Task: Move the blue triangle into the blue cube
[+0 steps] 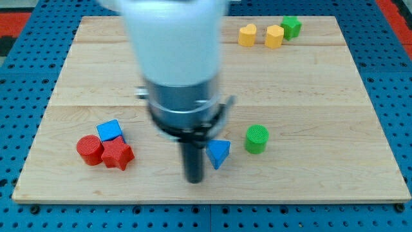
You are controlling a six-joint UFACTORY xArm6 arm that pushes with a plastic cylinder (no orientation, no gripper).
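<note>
The blue triangle (219,153) lies on the wooden board (322,96) at the lower middle. My tip (194,180) stands just left of it and slightly toward the view's bottom, close to touching its left edge. The blue cube (110,130) sits far to the left, beside a red cylinder (89,150) and a red star-shaped block (117,155). The arm's blurred white and grey body hides the board's upper middle.
A green cylinder (257,138) stands just right of the blue triangle. At the view's top right are two yellow blocks (247,35) (274,36) and a green block (291,27). The board sits on a blue pegboard.
</note>
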